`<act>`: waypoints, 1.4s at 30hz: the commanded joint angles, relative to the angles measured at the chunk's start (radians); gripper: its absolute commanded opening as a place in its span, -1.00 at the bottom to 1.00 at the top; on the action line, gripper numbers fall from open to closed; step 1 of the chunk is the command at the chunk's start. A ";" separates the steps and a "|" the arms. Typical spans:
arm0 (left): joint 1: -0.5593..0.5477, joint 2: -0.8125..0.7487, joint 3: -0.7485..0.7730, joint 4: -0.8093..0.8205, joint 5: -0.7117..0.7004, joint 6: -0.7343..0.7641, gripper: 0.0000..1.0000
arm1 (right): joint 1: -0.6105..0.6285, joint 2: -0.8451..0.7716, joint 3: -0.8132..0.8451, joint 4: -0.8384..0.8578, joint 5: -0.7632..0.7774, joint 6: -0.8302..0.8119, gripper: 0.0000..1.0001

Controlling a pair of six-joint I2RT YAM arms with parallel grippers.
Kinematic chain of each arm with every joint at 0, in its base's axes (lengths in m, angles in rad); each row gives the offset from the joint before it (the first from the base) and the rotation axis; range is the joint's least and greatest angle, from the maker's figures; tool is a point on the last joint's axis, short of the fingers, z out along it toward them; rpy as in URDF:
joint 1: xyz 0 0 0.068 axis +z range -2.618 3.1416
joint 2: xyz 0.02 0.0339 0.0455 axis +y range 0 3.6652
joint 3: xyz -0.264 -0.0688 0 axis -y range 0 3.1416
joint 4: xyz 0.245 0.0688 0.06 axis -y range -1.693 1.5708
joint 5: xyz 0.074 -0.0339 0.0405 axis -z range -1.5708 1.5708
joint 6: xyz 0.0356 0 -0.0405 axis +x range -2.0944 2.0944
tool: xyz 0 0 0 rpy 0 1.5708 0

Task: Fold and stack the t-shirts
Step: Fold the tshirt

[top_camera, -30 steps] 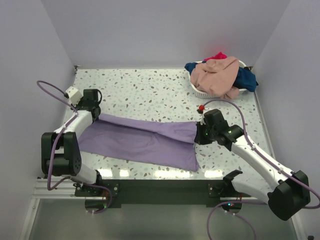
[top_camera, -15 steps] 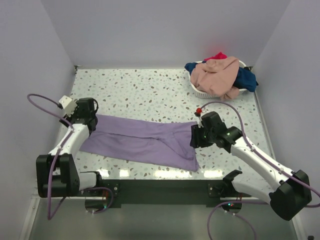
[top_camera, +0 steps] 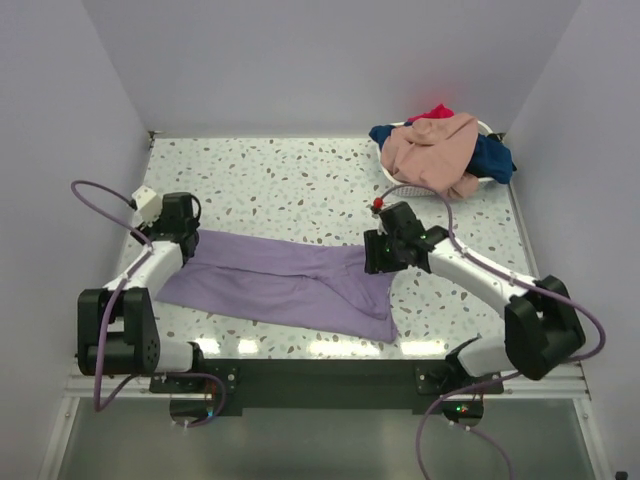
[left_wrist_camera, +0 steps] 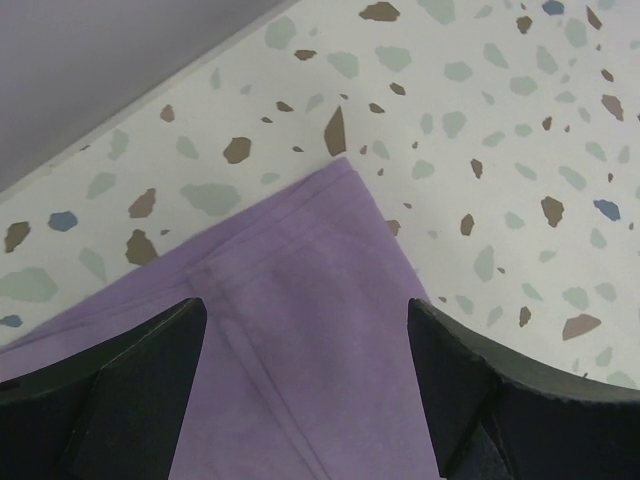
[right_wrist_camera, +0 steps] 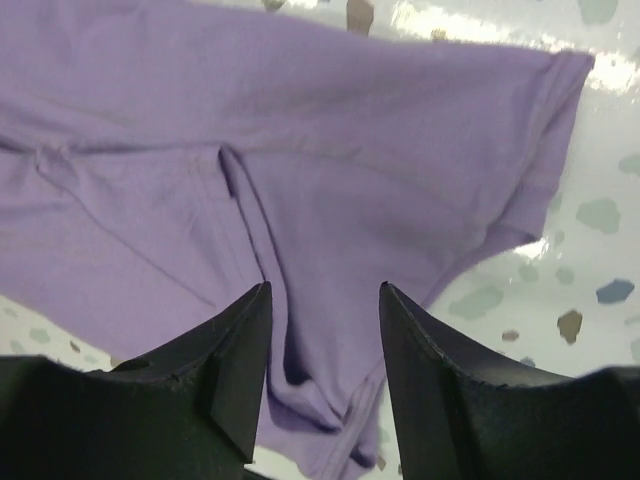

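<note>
From above, the left gripper (top_camera: 188, 238) sits at the left end of the purple shirt (top_camera: 280, 285) and the right gripper (top_camera: 374, 258) over its right end. The shirt lies spread across the near half of the speckled table (top_camera: 290, 185), with pale walls on 3 sides. In the far right corner a white basket (top_camera: 403, 184) holds a peach shirt (top_camera: 435, 150), a navy shirt (top_camera: 495, 157) and a red shirt (top_camera: 436, 112) in a heap.

At the left wrist, the 2 fingers (left_wrist_camera: 140, 370) stand wide apart and hold nothing. A corner of the purple shirt lies flat on the table between them.

At the right wrist, the fingers (right_wrist_camera: 225, 370) are partly spread and empty above creased purple fabric. Its hem ends at glossy table on the right.
</note>
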 commanded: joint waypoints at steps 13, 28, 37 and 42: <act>-0.009 0.137 -0.001 0.218 0.210 0.163 0.81 | -0.154 0.299 0.178 0.148 0.113 -0.032 -0.04; -0.004 0.209 0.036 0.170 0.261 0.161 0.85 | -0.195 0.385 0.144 0.148 0.142 -0.029 -0.15; -0.061 0.217 0.045 0.146 0.299 0.144 0.86 | -0.247 0.459 0.203 0.099 0.154 -0.058 -1.00; -0.081 0.195 0.041 0.146 0.328 0.149 0.86 | -0.348 0.407 0.209 0.079 0.163 -0.076 -1.00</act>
